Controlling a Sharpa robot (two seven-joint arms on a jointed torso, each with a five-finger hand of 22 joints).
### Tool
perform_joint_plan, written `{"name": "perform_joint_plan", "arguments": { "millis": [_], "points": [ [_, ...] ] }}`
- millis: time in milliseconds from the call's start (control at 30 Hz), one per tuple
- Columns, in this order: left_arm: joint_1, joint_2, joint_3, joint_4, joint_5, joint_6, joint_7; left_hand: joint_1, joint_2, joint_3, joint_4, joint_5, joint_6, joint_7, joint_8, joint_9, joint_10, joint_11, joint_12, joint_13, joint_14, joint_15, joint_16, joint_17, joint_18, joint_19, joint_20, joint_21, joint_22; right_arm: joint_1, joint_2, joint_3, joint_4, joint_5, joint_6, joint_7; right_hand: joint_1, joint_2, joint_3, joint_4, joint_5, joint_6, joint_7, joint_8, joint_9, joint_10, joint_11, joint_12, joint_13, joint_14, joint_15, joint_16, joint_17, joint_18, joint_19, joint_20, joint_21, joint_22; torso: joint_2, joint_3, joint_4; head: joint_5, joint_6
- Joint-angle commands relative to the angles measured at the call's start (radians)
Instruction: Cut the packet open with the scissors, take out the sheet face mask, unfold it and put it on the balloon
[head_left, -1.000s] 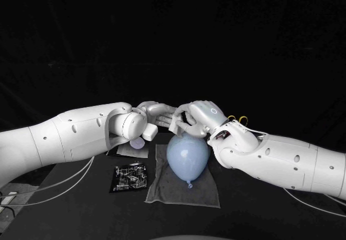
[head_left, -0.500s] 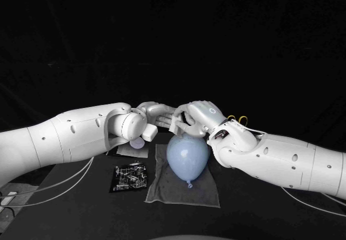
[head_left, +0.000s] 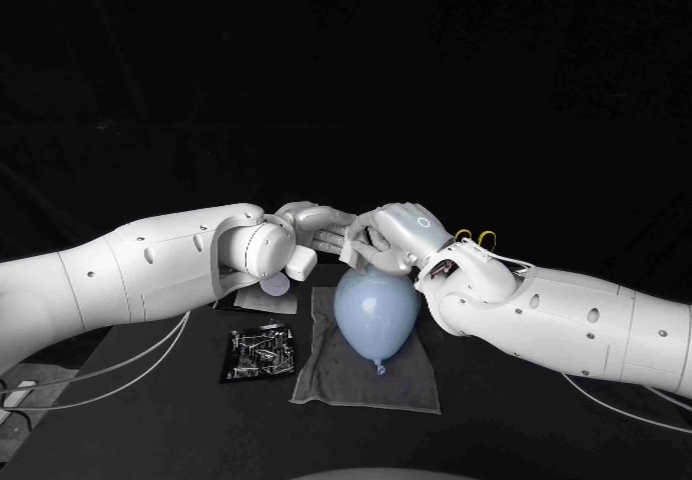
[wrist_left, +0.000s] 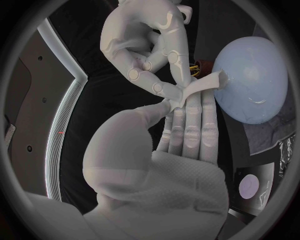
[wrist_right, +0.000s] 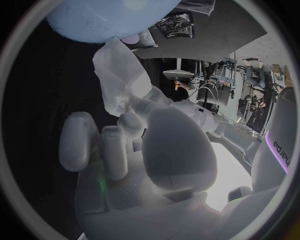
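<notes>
A pale blue balloon lies on a grey cloth, its knot toward me. Just above its far end my left hand and right hand meet. Between them is the white sheet mask, still folded into a narrow strip. In the left wrist view my left hand pinches one end with thumb against flat fingers, and the right hand grips the same end from the other side. In the right wrist view the mask hangs from my right hand beside the balloon.
The cut black packet lies flat left of the cloth. Behind it sits a dark card with a pale round disc. Yellow loops show behind my right wrist. White cables trail over the table at both sides.
</notes>
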Motion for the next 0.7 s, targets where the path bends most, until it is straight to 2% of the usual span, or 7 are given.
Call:
{"name": "perform_joint_plan", "arguments": {
  "millis": [33, 133, 267, 500, 700],
  "points": [
    [0.003, 0.005, 0.003, 0.003, 0.018, 0.016, 0.028, 0.002, 0.007, -0.005, 0.000, 0.003, -0.001, 0.003, 0.004, 0.173, -0.009, -0.001, -0.007, 0.000, 0.007, -0.001, 0.003, 0.001, 0.009, 0.007, 0.000, 0.007, -0.002, -0.001, 0.000, -0.002, 0.000, -0.018, 0.053, 0.012, 0.002, 0.006, 0.004, -0.006, -0.003, 0.010, -0.002, 0.005, 0.002, 0.007, -0.004, 0.006, 0.001, 0.088, -0.006, 0.004, 0.197, -0.009, 0.017, -0.005, 0.006, 0.175, 0.000, 0.0002, -0.0002, 0.000, -0.002],
    [0.003, 0.007, 0.003, 0.002, 0.019, 0.016, 0.028, 0.002, 0.007, -0.005, -0.001, 0.003, -0.001, 0.003, 0.004, 0.173, -0.009, -0.001, -0.007, 0.000, 0.007, -0.001, 0.003, 0.001, 0.009, 0.007, 0.000, 0.007, -0.002, -0.002, 0.001, -0.002, -0.001, -0.019, 0.065, 0.011, 0.004, 0.009, 0.006, -0.008, -0.003, 0.013, -0.003, 0.007, 0.003, 0.008, -0.006, 0.006, 0.002, 0.088, -0.008, 0.004, 0.198, -0.010, 0.018, -0.006, 0.008, 0.175, 0.000, 0.0005, 0.0004, 0.000, -0.003],
    [0.003, 0.007, 0.004, 0.002, 0.019, 0.017, 0.027, 0.003, 0.008, -0.005, -0.001, 0.003, -0.001, 0.003, 0.004, 0.173, -0.008, -0.001, -0.007, 0.000, 0.008, -0.001, 0.003, 0.001, 0.009, 0.007, 0.000, 0.007, -0.002, -0.002, 0.002, -0.002, -0.002, -0.023, 0.074, 0.007, 0.011, 0.027, 0.014, -0.018, -0.003, 0.034, -0.014, 0.026, 0.012, 0.020, -0.014, 0.015, 0.013, 0.089, -0.014, 0.007, 0.202, -0.012, 0.022, -0.011, 0.021, 0.179, 0.000, 0.0001, 0.0007, -0.002, -0.005],
    [0.003, 0.008, 0.004, 0.000, 0.019, 0.015, 0.027, 0.004, 0.008, -0.006, -0.002, 0.003, -0.002, 0.003, 0.005, 0.174, -0.008, -0.001, -0.007, 0.000, 0.008, -0.001, 0.003, 0.001, 0.009, 0.008, -0.001, 0.007, -0.002, -0.003, -0.002, -0.002, 0.005, -0.026, 0.069, 0.008, 0.026, 0.062, 0.042, -0.046, -0.004, 0.048, -0.025, 0.072, 0.043, 0.100, -0.025, 0.110, 0.113, 0.096, -0.023, 0.021, 0.224, -0.024, 0.040, -0.020, 0.083, 0.195, 0.000, 0.0000, 0.0011, -0.001, -0.005],
    [0.003, 0.008, 0.004, -0.003, 0.019, 0.012, 0.030, 0.004, 0.008, -0.006, -0.002, 0.003, -0.002, 0.003, 0.006, 0.174, -0.008, -0.001, -0.006, 0.000, 0.009, -0.001, 0.004, 0.001, 0.009, 0.008, -0.001, 0.007, -0.002, -0.004, -0.012, -0.002, 0.027, -0.028, 0.061, 0.019, 0.003, 0.060, 0.071, -0.064, -0.004, 0.043, -0.031, 0.107, 0.076, 0.120, -0.030, 0.126, 0.136, 0.100, -0.026, 0.033, 0.241, -0.030, 0.048, -0.024, 0.113, 0.203, 0.001, -0.0002, 0.0007, -0.001, -0.005]
  ]
}}
